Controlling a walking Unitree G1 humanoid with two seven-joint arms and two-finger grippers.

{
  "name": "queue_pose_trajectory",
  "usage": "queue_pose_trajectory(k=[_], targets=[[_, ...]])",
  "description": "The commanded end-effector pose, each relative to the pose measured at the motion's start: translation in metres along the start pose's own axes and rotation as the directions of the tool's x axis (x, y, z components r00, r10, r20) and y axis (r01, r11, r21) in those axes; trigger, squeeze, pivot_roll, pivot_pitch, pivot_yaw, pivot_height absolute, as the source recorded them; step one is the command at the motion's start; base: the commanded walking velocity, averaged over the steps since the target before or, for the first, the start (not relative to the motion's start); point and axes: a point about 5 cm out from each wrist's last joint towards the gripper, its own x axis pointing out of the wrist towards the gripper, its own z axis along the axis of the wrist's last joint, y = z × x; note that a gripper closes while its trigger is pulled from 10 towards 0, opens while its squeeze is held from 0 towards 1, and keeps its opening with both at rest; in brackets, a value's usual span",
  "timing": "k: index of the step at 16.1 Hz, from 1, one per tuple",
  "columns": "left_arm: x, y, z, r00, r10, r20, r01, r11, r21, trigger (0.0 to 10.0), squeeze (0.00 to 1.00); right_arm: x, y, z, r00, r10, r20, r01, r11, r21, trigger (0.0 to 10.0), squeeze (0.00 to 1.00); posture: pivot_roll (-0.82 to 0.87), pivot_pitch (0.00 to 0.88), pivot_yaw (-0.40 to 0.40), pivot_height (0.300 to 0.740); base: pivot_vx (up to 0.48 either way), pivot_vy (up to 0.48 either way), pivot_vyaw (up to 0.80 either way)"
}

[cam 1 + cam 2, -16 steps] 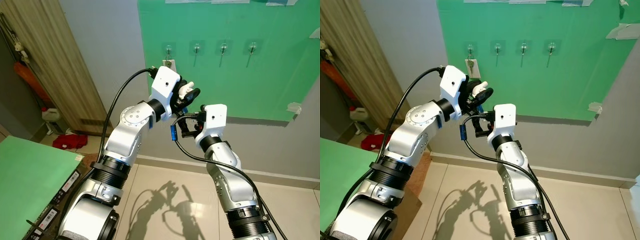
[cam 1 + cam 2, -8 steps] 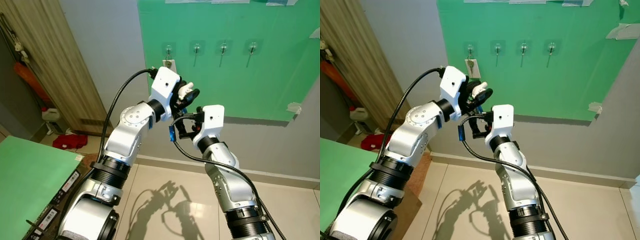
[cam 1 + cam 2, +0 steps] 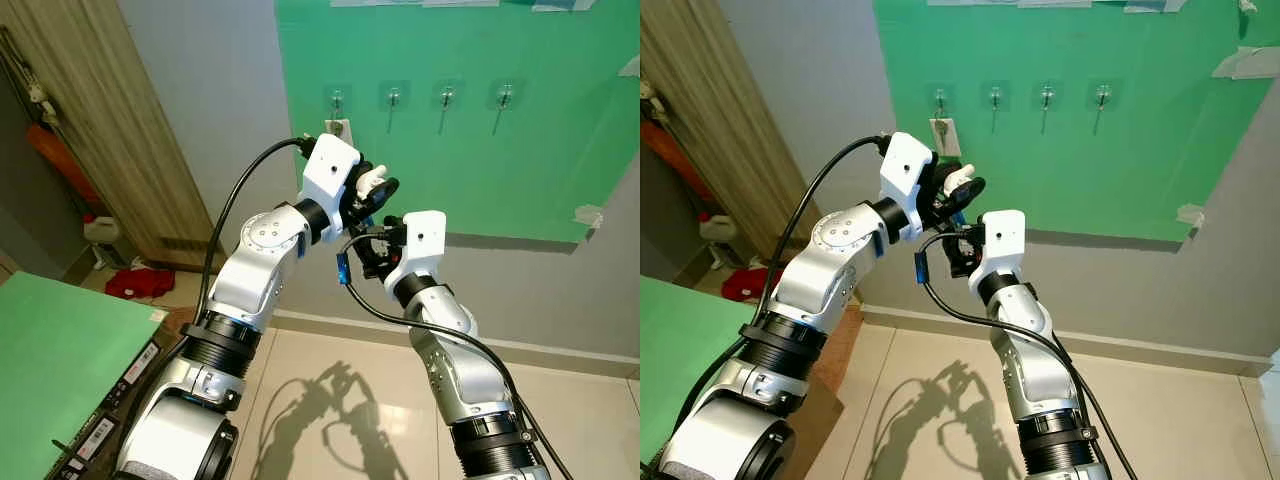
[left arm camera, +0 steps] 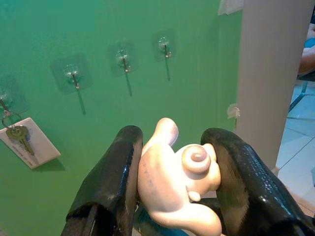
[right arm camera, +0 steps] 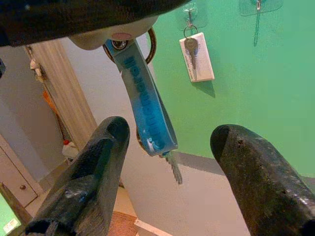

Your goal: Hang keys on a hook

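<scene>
Head views: left gripper is raised in front of the green board, clamped on the keychain's white figurine. It sits below and to the right of the far-left hook, which already carries a key with a white tag. The next hook is bare, almost straight above the left gripper, so the left arm is the nearer one. Right gripper sits just under the left one, pointing up at it.

Left wrist view: fingers pinch the figurine on both sides; hooks lie ahead, well apart.

Right wrist view: blue strap hangs from a ring under the figurine, long axis roughly vertical, with a key at its lower end. It hangs between the spread right fingers, touching neither. Right jaws are released.
</scene>
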Motion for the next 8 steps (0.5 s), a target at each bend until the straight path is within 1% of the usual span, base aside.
queue_pose_trajectory(k=[1,8], targets=[[0.0009,0.0047,0.0069,1.0,0.003,0.004,-0.003,1.0,0.029,0.0,0.0,0.0013,0.0051,0.0043,1.0,0.025,0.011,-0.025,1.0,0.004,0.0,0.0,-0.17,0.0,0.147,0.74,0.0,0.0,0.0],[0.0003,0.009,0.0082,1.0,0.016,0.003,-0.016,0.999,0.037,0.0,0.0,0.001,0.005,0.006,1.0,0.021,0.021,-0.021,1.0,0.005,0.0,0.0,-0.17,0.0,0.15,0.74,0.0,0.0,0.0]])
